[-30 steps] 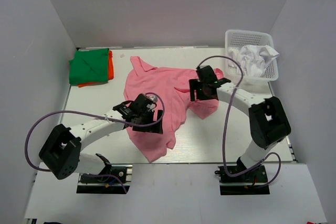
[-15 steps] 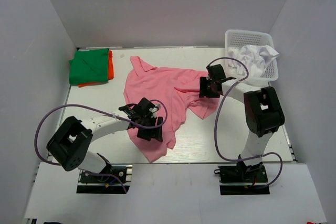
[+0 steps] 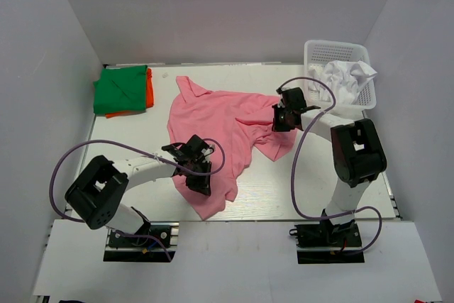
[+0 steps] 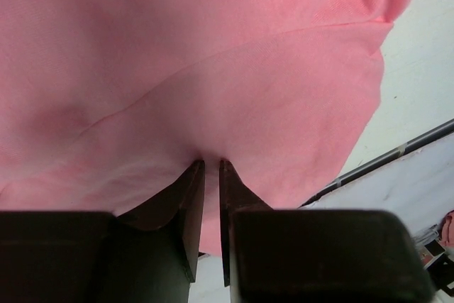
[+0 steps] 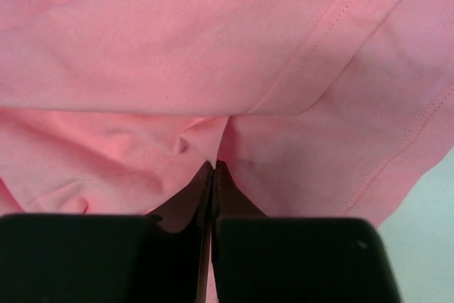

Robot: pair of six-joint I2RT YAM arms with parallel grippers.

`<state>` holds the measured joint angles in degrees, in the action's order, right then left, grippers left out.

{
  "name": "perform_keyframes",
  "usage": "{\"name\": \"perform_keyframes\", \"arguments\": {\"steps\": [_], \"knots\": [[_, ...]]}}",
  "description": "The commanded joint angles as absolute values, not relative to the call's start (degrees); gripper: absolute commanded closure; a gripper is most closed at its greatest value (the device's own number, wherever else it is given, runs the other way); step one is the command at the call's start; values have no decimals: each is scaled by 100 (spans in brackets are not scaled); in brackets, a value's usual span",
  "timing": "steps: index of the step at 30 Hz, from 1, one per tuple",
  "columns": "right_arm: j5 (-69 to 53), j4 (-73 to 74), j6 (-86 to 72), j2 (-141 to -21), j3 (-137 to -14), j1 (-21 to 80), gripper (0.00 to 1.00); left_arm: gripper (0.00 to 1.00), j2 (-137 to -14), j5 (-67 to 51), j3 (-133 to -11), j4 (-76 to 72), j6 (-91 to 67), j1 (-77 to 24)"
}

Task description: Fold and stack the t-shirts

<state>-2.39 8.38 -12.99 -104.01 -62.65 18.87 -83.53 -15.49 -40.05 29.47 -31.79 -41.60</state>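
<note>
The salmon pink t-shirt [image 3: 220,122] lies spread and rumpled across the middle of the top view, its collar toward the upper left and one corner trailing toward the lower centre. At its lower part the left gripper [image 3: 201,175] presses down into the cloth; in the left wrist view the left gripper [image 4: 211,164] has its jaws drawn narrow, a thin slit between them, and the pink fabric puckers where the tips pinch it. The left arm reaches in low from the lower left, elbow bent, forearm running rightward. At the shirt's right edge the right gripper [image 3: 281,117] points down onto the fabric; in the right wrist view the right gripper [image 5: 214,166] is closed tight, its tips meeting on a small gathered fold beside a stitched hem. The right arm rises from the lower right and folds back toward the centre. In the upper left lies a folded green t-shirt [image 3: 122,89] on top of an orange t-shirt [image 3: 150,90]. At the upper right, a white t-shirt [image 3: 344,79] sits crumpled in a white lattice basket [image 3: 333,51] on the white table [image 3: 319,175].
</note>
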Motion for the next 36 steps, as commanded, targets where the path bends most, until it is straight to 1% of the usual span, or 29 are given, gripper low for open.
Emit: {"name": "perform_keyframes", "arguments": {"steps": [1, 5, 9, 10, 13, 15, 16, 17, 20, 22, 23, 25, 28, 32, 36], "knots": [[-265, 773, -1239, -9890, -6276, 1916, 100, 74, -8385, -1398, -3981, 2970, -3234, -4184], [148, 1430, -1397, -9431, -6284, 1907, 100, 76, -8437, -1292, -3981, 2971, -3287, -4184], [158, 2170, -1502, -8808, -6188, 1907, 100, 77, -8490, -1178, -3876, 3023, -3489, -4184], [167, 2519, -1555, -8502, -6109, 1881, 100, 77, -8551, -1178, -3876, 3023, -3489, -4184], [193, 2890, -1661, -7957, -5898, 1881, 100, 78, -8552, -1178, -3814, 3146, -3542, -4184], [412, 3259, -1758, -7666, -5810, 1872, 100, 81, -8552, -1178, -3814, 3260, -3603, -4184], [465, 3348, -1784, -7621, -5810, 1863, 100, 81, -8552, -1178, -3814, 3313, -3604, -4184], [570, 3505, -1793, -7559, -5810, 1863, 100, 85, -8552, -1178, -3762, 3374, -3656, -4184], [441, 3612, -1758, -7304, -5949, 1846, 100, 88, -8376, -1125, -3710, 3585, -3726, -4184], [343, 3665, -1679, -7058, -6073, 1828, 100, 93, -8306, -1125, -3709, 3639, -3727, -4184], [386, 3752, -1661, -6997, -6108, 1802, 100, 93, -8306, -1125, -3648, 3639, -3779, -4184], [816, 3875, -1661, -6724, -6284, 1802, 100, 94, -8306, -1073, -3595, 3639, -3832, -4184], [1379, 4016, -1679, -6478, -6425, 1749, 100, 100, -8455, -1072, -3595, 3639, -3832, -4184], [1941, 4157, -1836, -6311, -6635, 1653, 100, 100, -8587, -1020, -3595, 3691, -3885, -4184], [2223, 4368, -1854, -6223, -6925, 1591, 100, 100, -8587, -835, -3542, 3752, -3990, -4184]]}}
